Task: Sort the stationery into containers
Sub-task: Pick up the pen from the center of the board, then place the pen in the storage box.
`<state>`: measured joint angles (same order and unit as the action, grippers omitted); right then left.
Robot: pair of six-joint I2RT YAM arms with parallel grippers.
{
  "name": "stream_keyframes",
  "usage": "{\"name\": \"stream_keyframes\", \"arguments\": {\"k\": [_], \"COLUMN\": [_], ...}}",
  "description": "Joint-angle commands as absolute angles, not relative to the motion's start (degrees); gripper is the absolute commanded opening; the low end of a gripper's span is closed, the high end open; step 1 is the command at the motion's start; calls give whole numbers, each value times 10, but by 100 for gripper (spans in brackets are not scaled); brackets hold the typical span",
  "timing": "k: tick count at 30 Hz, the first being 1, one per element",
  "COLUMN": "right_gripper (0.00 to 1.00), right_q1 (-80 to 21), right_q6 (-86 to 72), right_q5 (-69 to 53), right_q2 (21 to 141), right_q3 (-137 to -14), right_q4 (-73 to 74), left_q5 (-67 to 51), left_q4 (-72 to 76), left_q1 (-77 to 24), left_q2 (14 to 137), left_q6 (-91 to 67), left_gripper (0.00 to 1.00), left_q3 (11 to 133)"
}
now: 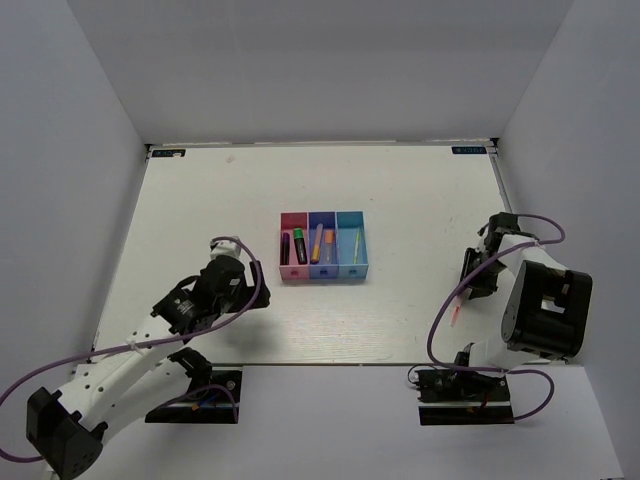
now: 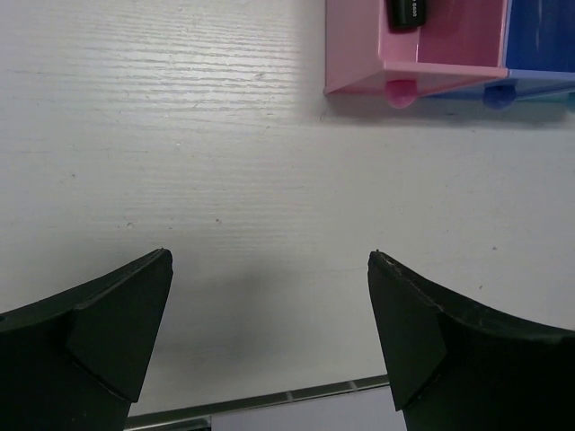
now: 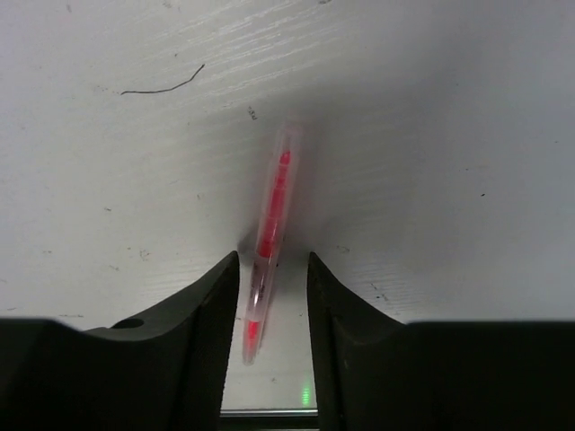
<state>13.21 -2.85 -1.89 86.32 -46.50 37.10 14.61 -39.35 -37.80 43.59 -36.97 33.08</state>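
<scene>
The three joined bins stand mid-table: pink (image 1: 287,270), blue (image 1: 322,271), teal (image 1: 362,250). The pink bin holds the purple marker (image 1: 285,248) and the green-capped dark marker (image 1: 300,246). The blue bin holds a tan-yellow pen and an orange-capped pen (image 1: 317,242). The teal bin holds the thin yellow pen (image 1: 355,246). The thin pink pen (image 1: 458,303) lies on the table at the right. My right gripper (image 3: 273,259) straddles the pen (image 3: 278,189) with narrow jaws; the pen touches the left finger and a gap shows on the other side. My left gripper (image 2: 269,260) is wide open and empty, just left of the pink bin (image 2: 359,63).
White walls enclose the table on three sides. The table's near edge (image 2: 269,400) lies on my side of the left gripper. Purple cables loop around both arms. A thin dark mark (image 3: 162,88) lies on the table beyond the pen.
</scene>
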Motion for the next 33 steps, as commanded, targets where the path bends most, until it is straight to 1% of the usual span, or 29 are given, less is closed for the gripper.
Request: {"name": "stream_keyframes", "arguments": {"k": [1,3,4,6,7,9,10,12,13,16,17,19,20,23,25,26,27,29,31,32,33], "right_gripper": [38,36,32,28,22,16,8,0,0,0,0,0,0,0,0,0,0,0,0,0,0], "right_q1": [115,106,105,98,95,91,91,91,91,91,91,87,80,65,57,39,33,6,-52,-52,-82], "right_q6": [-43,-43,-43,-45,-45,-48,-50,-50,-44,-18,-11,13,18,35,33,31,26,4,-47,-56,-87], "right_q5": [50,65,75,74,73,67,56,26,-25,-77,-130,-172,-200,-273,-312,-355,-366,-386,-404,-400,-399], "right_q2": [872,878,883,891,897,908,911,913,911,896,889,882,878,875,876,881,888,903,927,937,943], "right_q3": [-460,-454,-445,-439,-431,-427,-425,-432,-434,-457,-479,-497,-531,-573,-611,-618,-647,-667,-698,-715,-723], "right_q4": [338,333,328,324,322,319,317,324,330,343,356,370,382,398,393,381,372,354,298,269,247], "left_q5": [137,143,147,154,156,163,164,165,168,166,163,158,157,151,149,146,145,143,148,148,149], "left_q4": [-403,-410,-411,-416,-420,-435,-439,-446,-449,-463,-468,-470,-475,-476,-475,-473,-472,-472,-476,-477,-481], "left_q1": [-374,-374,-374,-373,-374,-375,-374,-374,-374,-374,-374,-374,-374,-374,-374,-374,-374,-374,-374,-374,-374], "left_q2": [423,418,413,403,390,384,381,367,360,359,359,358,354,351,347,346,351,355,363,363,366], "left_q6": [-392,-404,-407,-417,-420,-430,-433,-437,-439,-445,-446,-448,-450,-460,-464,-464,-465,-464,-462,-461,-459], "left_gripper": [100,100,100,100,100,100,100,100,100,100,100,100,100,100,100,100,100,100,100,100,100], "left_q3": [324,319,309,297,295,291,288,285,281,282,281,280,280,280,279,279,279,282,290,297,301]}}
